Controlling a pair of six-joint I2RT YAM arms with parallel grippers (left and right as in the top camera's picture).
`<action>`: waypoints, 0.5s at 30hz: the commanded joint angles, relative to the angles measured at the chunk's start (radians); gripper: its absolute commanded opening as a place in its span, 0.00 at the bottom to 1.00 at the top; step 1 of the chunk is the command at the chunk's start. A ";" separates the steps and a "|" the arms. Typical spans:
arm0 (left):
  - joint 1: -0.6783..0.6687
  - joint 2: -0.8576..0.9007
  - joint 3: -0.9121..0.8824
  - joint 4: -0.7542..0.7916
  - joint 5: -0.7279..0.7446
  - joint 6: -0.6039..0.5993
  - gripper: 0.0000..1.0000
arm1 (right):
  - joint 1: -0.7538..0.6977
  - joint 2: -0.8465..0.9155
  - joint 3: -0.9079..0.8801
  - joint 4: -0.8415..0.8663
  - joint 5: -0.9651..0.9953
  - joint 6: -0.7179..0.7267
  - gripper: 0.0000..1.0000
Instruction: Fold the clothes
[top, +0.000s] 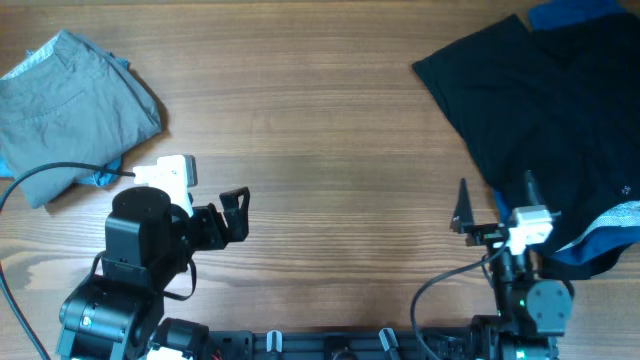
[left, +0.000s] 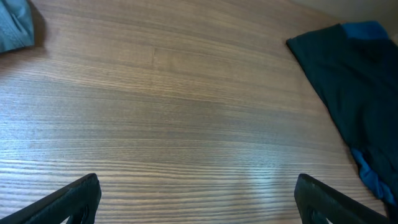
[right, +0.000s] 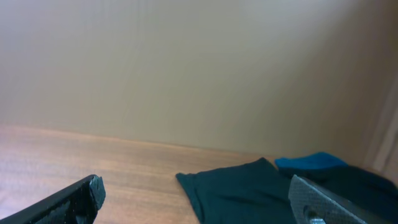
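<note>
Noting shorts (top: 75, 105) bunched at far-left of table (top: 330, 120), close beside the left arm. Soft, light, limp; probably sagging when lifted. Best pinched at hem corners. Wide and empty: left gripper (top: 238, 215), right gripper (top: 495, 200).

One wooden tabletop (top: 330, 130). Two garments on it: one grey garment (top: 75, 105), folded, and one dark navy garment (top: 545, 120), spread. Two patches of blue cloth (top: 575, 12) at the dark one's edges; one piece or two, impossible to tell. Two arms (top: 140, 240), one pincer each: left pincer (top: 236, 215), right pincer (top: 495, 205), two fingers apiece. Black cables.
</note>
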 joint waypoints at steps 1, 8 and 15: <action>-0.003 -0.001 -0.005 0.002 -0.013 -0.009 1.00 | -0.005 -0.014 -0.063 -0.072 -0.052 -0.019 1.00; -0.003 -0.001 -0.005 0.002 -0.013 -0.009 1.00 | -0.005 -0.014 -0.064 -0.066 -0.042 -0.011 1.00; -0.003 -0.001 -0.005 0.002 -0.013 -0.009 1.00 | -0.005 -0.013 -0.064 -0.066 -0.042 -0.011 1.00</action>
